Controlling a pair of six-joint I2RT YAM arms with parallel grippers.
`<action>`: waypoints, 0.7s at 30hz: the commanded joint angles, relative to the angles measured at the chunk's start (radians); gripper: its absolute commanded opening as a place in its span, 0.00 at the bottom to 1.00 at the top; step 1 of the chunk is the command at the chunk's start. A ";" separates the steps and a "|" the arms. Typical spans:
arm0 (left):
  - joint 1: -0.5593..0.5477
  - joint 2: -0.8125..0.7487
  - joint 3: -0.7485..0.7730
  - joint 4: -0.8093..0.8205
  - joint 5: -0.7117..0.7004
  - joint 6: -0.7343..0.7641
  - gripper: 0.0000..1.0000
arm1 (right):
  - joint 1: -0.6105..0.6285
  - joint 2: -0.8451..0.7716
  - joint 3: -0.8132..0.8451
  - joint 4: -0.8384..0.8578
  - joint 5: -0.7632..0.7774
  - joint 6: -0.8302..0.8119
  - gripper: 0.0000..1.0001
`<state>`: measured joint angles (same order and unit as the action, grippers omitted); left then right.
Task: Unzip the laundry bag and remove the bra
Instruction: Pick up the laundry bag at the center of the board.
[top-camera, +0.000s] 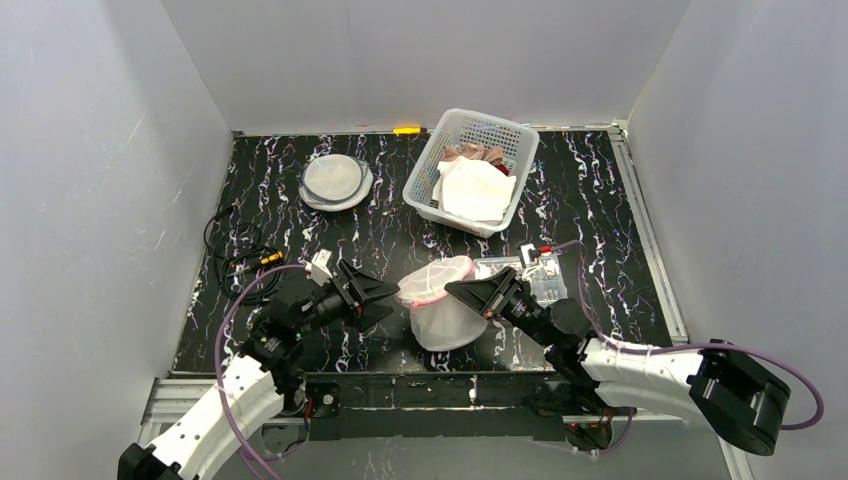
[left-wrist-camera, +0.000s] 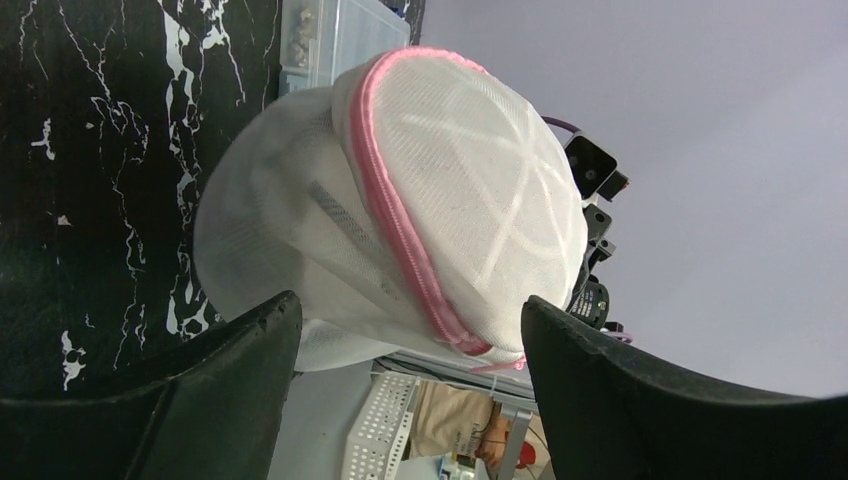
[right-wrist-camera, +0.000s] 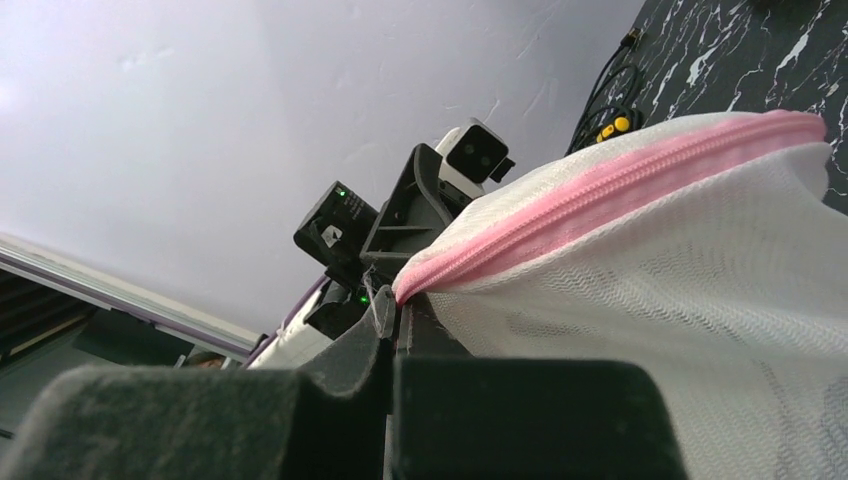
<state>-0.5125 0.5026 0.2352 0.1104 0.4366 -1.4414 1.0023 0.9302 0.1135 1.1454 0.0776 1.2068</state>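
Lying at the far left of the black marbled bench (top-camera: 600, 200): a coiled black cable (top-camera: 235, 255). Next, the left gripper (top-camera: 385, 303), jaws wide, nothing in them; in the left wrist view (left-wrist-camera: 410, 303) the fingertips (left-wrist-camera: 270, 330) stand either side of the bag but apart from it. Behind it, toward the back wall, a round grey-rimmed mesh disc (top-camera: 335, 180) lies flat. The domed white mesh laundry bag (top-camera: 440, 300) hangs in the air between the two arms, and the pink zipper (left-wrist-camera: 400, 230) is closed along the length that shows. Contents can't be made out through the mesh. The right gripper (top-camera: 452, 289) has its jaws pinched shut on the bag at one end of the zipper (right-wrist-camera: 395, 320). Behind, a white slotted plastic basket (top-camera: 425, 175) holds pale cloths. Just right of the bag, a clear plastic box (top-camera: 545, 280).
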 joint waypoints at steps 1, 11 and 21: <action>-0.001 0.049 0.068 0.020 0.076 0.016 0.77 | -0.003 0.016 0.012 0.085 -0.019 -0.024 0.01; -0.001 0.133 0.090 0.051 0.080 0.025 0.61 | -0.003 0.073 0.040 0.151 -0.069 -0.024 0.01; -0.001 0.141 0.075 0.065 0.067 0.035 0.13 | -0.003 0.067 0.044 0.139 -0.071 -0.030 0.01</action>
<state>-0.5129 0.6495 0.2928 0.1604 0.4870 -1.4246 1.0023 1.0096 0.1143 1.1912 0.0143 1.1992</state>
